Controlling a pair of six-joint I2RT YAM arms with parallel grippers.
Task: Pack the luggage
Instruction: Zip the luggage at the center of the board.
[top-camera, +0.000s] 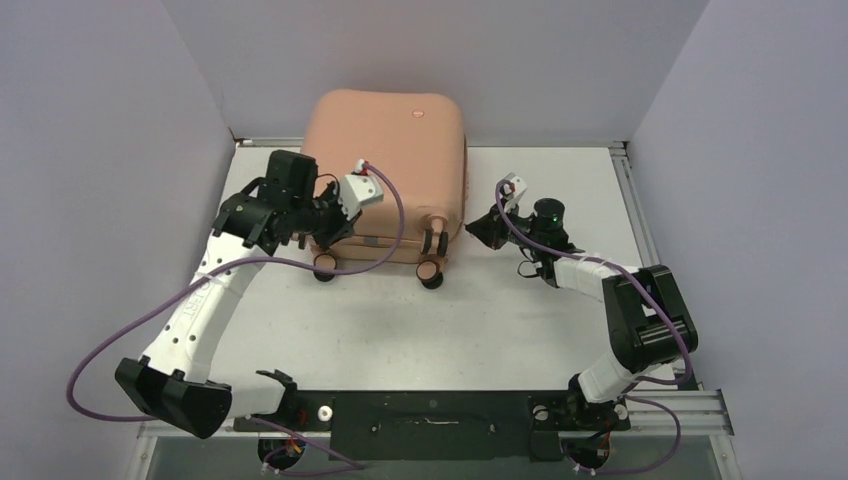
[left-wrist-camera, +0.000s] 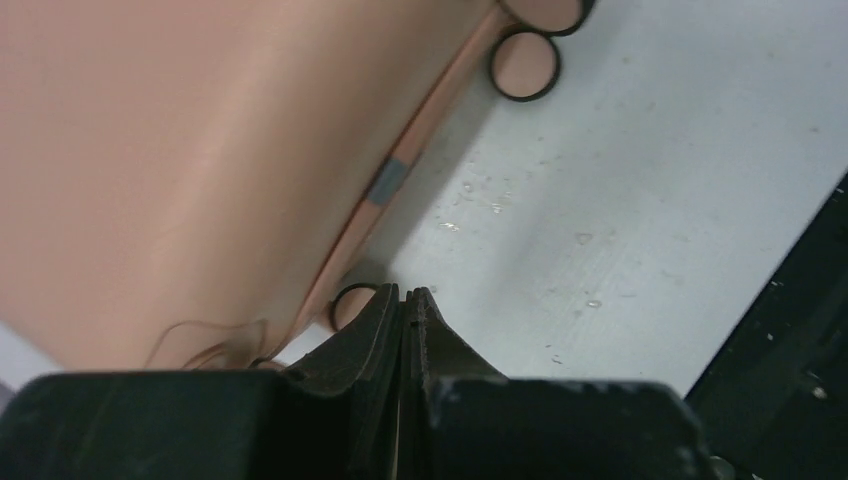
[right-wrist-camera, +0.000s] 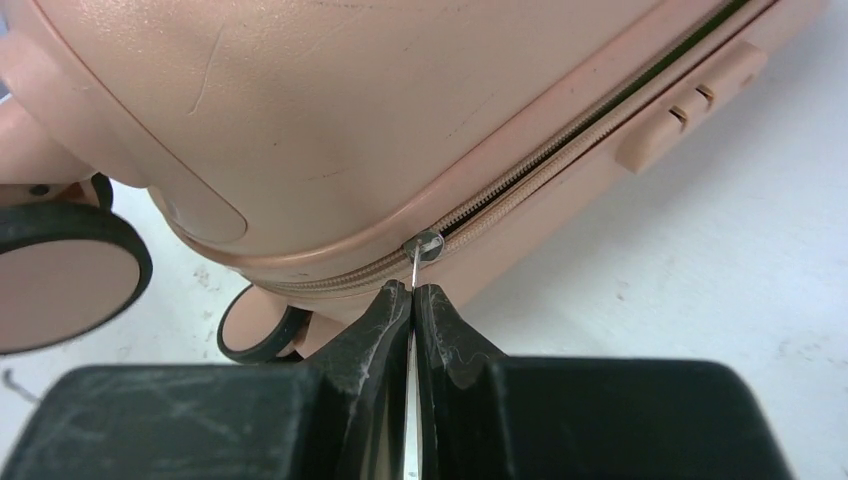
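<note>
Right gripper (right-wrist-camera: 412, 292) is clamped on the zipper pull (right-wrist-camera: 416, 268), a thin metal tab that hangs from the slider (right-wrist-camera: 425, 245) straight down into the pinched fingertips at the centre of the right wrist view. Luggage (top-camera: 385, 140) lies flat and closed on the worktop (top-camera: 400, 340) at upper centre of the overhead view, near the back wall, with its caster wheels (top-camera: 430, 275) turned toward the bottom of the frame. Controlling relation: the slider sits at the case's lower right corner in the overhead view, and the zipper seam (right-wrist-camera: 590, 125) runs away from it along the right-hand side of the shell. In the right wrist view that line climbs from frame centre to the upper right, past the raised lock block (right-wrist-camera: 690, 105). To the lower left of the slider, the seam bends round the corner toward the wheels. Judgement: any pull must follow the seam's long axis, not cross it, or the thin tab is liable to slip from the grip. Which way the slider should travel cannot be settled here; the seam shows a dark line to the upper right and reads pink to the lower left. Left gripper (left-wrist-camera: 405, 297) has its fingers pressed together with nothing visible between them, just beside one of the caster wheels at the case's lower left edge. Only the right arm is on the zipper.
</note>
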